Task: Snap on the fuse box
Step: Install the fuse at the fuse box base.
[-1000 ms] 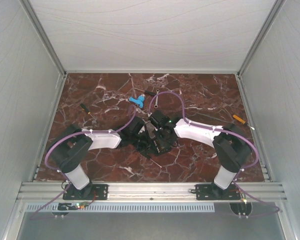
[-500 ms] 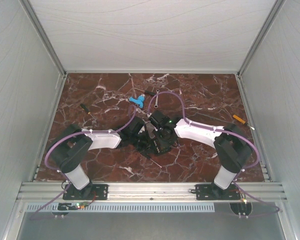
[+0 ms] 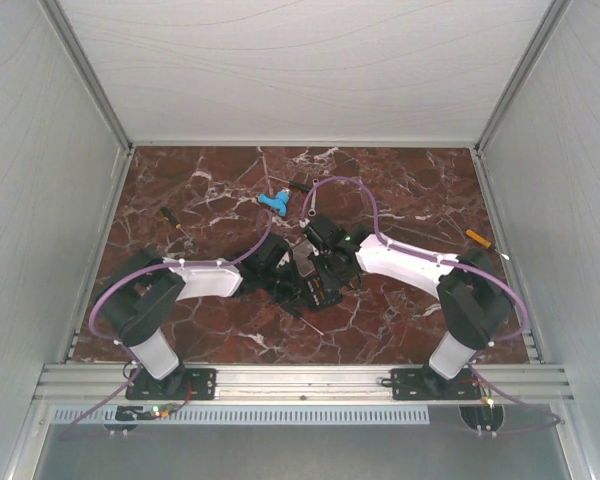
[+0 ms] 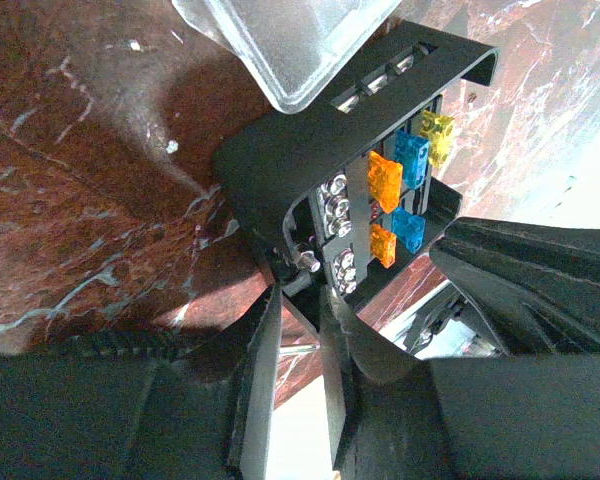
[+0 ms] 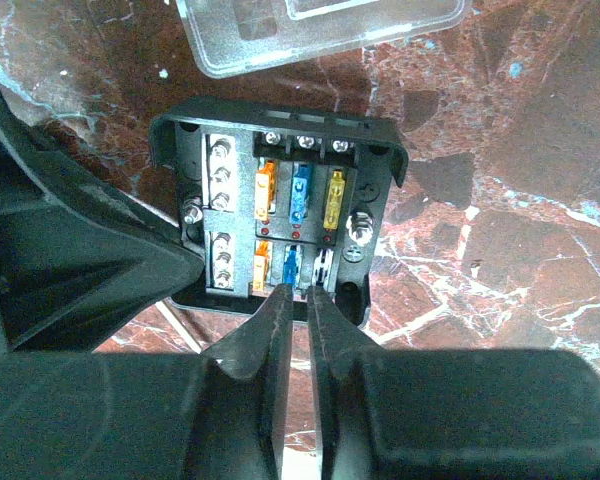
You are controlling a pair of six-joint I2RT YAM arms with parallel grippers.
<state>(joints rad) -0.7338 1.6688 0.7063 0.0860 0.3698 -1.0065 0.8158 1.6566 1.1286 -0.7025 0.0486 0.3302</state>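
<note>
The left gripper [image 4: 300, 295] pinched a corner of the fuse box [image 5: 280, 128], which was open at the middle of the counter [image 3: 410, 190]. Inside stood two rows of orange, blue and yellow fuses [image 5: 300, 190]. The clear lid [image 5: 280, 40] lay just beyond it. The right gripper [image 5: 298, 300] held its fingers nearly together at the box's near wall; I could not tell whether they pinched anything.

No words or numbers can be read anywhere, only a plus sign beside a stud on the fuse box. The fuse box [image 5: 235, 215] and its clear lid [image 5: 310, 30] show no letters that can be made out. Any marks on the little coloured fuses [image 5: 300, 190] are too small to read.
</note>
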